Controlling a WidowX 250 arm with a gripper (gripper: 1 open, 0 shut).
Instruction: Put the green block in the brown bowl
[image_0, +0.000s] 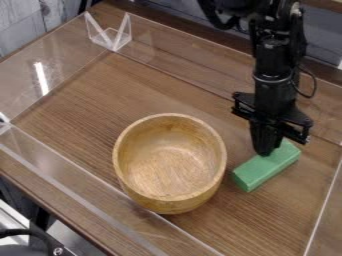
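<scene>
Claw (273, 148) closed, tips at the far end of block (265, 168); can't tell if it's gripping. Block lies on table (94, 110), just beside bowl (170, 162). Risk: end-only bite could let block tilt or slip on lift, then clip the rim.

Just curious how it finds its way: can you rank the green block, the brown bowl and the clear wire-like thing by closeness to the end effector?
1. Green block: right at the end effector.
2. Brown bowl: left in the picture.
3. Clear thing: far upper left.
</scene>
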